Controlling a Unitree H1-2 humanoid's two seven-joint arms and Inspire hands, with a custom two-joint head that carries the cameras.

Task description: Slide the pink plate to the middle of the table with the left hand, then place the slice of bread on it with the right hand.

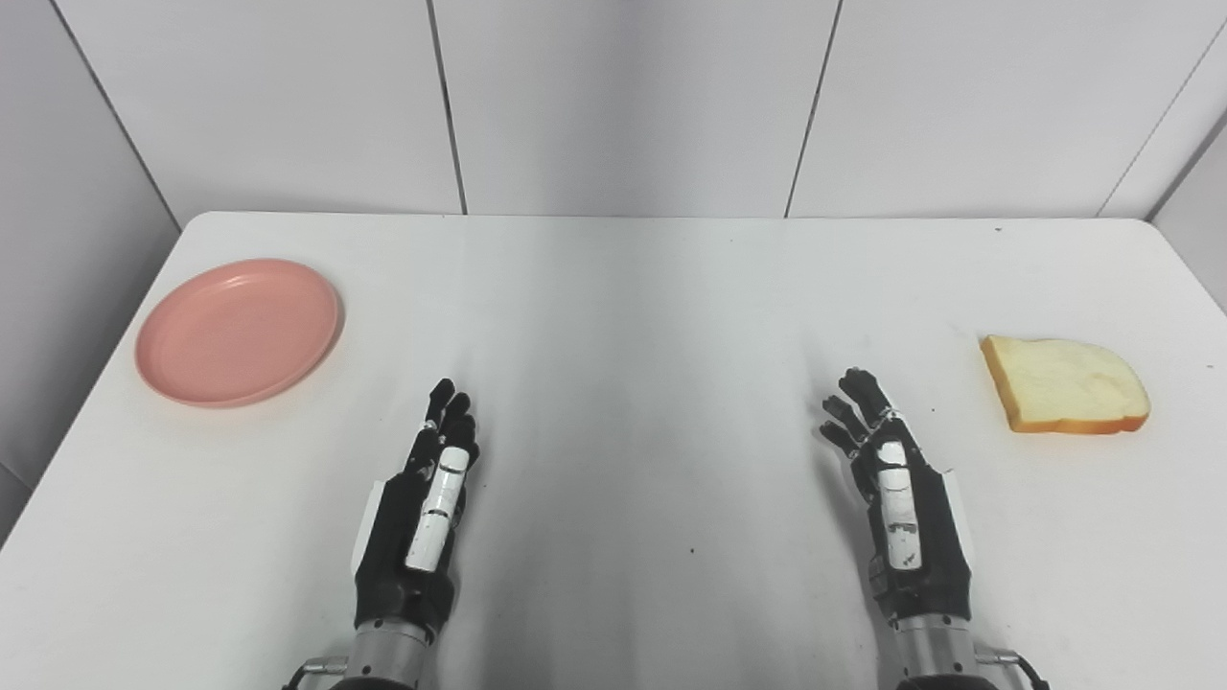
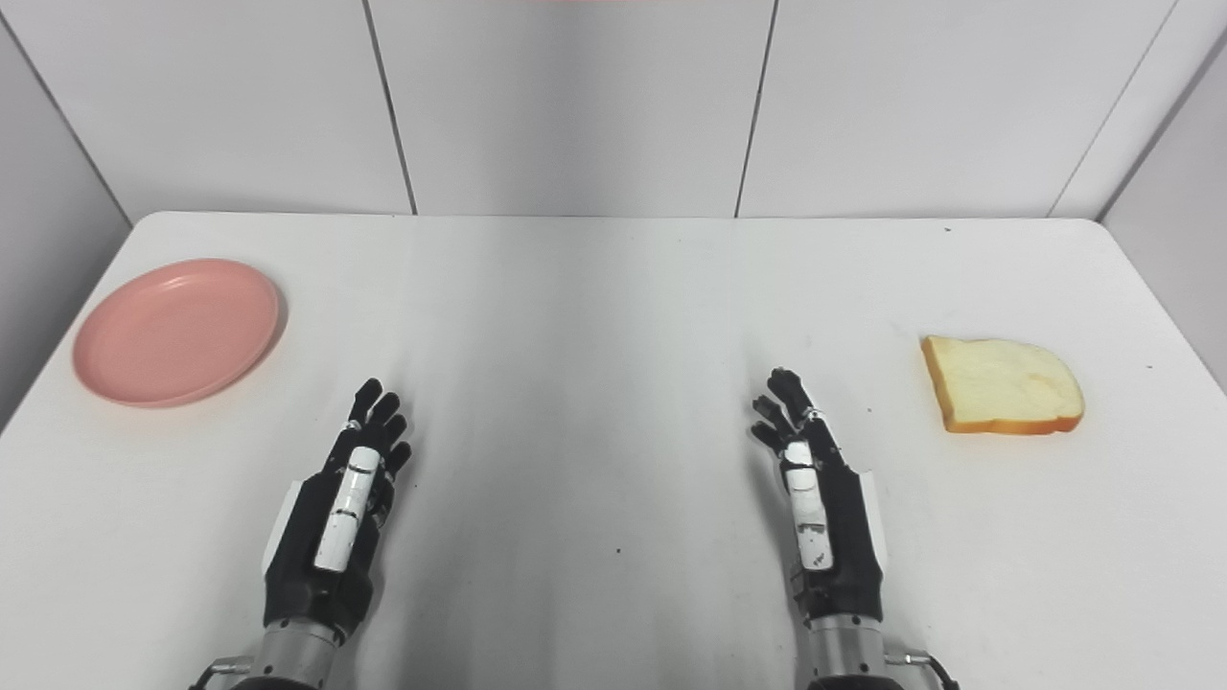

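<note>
A pink plate (image 1: 238, 332) lies empty at the far left of the white table (image 1: 633, 316). A slice of bread (image 1: 1064, 385) with a golden crust lies flat at the far right. My left hand (image 1: 427, 503) is open and empty, fingers stretched forward, low over the table near its front edge, to the right of and nearer than the plate. My right hand (image 1: 896, 494) is open and empty too, left of and nearer than the bread. Neither hand touches anything. The plate (image 2: 177, 331) and bread (image 2: 1002, 385) show likewise in the right eye view.
The table's left and right edges fall away close beside the plate and the bread. Pale wall panels (image 1: 623, 96) stand right behind the table's far edge. A few small dark specks mark the tabletop.
</note>
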